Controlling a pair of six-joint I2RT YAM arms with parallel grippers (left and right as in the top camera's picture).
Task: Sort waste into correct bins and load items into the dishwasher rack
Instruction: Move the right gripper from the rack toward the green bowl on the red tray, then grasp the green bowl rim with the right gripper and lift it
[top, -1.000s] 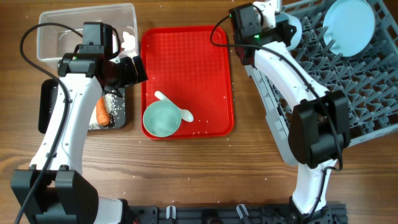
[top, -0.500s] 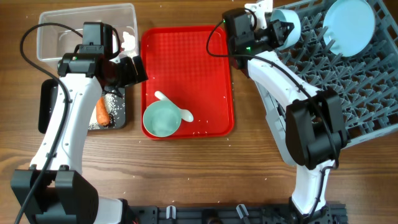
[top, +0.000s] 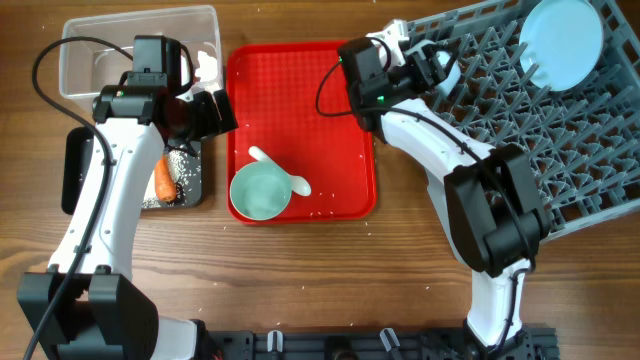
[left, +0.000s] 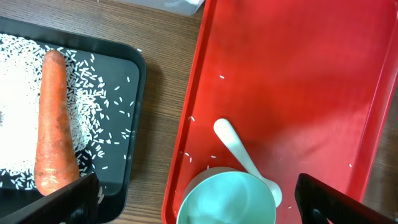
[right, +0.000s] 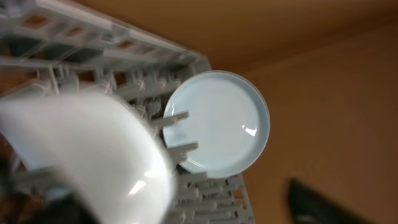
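Note:
My left gripper (top: 215, 112) (left: 205, 202) hangs open above the gap between the black and red trays, well clear of the pale green bowl (top: 260, 191) (left: 227, 199). The white spoon (top: 280, 170) (left: 242, 158) lies against the bowl on the red tray. An orange carrot (top: 165, 178) (left: 55, 121) lies among rice grains (left: 18, 112) in the black tray (left: 121, 81). My right gripper (top: 425, 55) (right: 168, 202) is at the dishwasher rack's (top: 560, 150) left corner, jaws wide apart. A blurred pale bowl (right: 81, 155) is beside the left finger. The blue plate (top: 562, 42) (right: 217, 121) stands between pegs.
The clear tub (top: 80, 60) sits at the back left, behind the black tray. The flat red serving tray (top: 310, 100) fills the middle, with a few stray rice grains on it. Bare wooden table lies in front of the trays.
My right wrist has swung left along the rack's edge and its jaws have opened off the pale bowl. The rack has not moved. The left arm has not moved.

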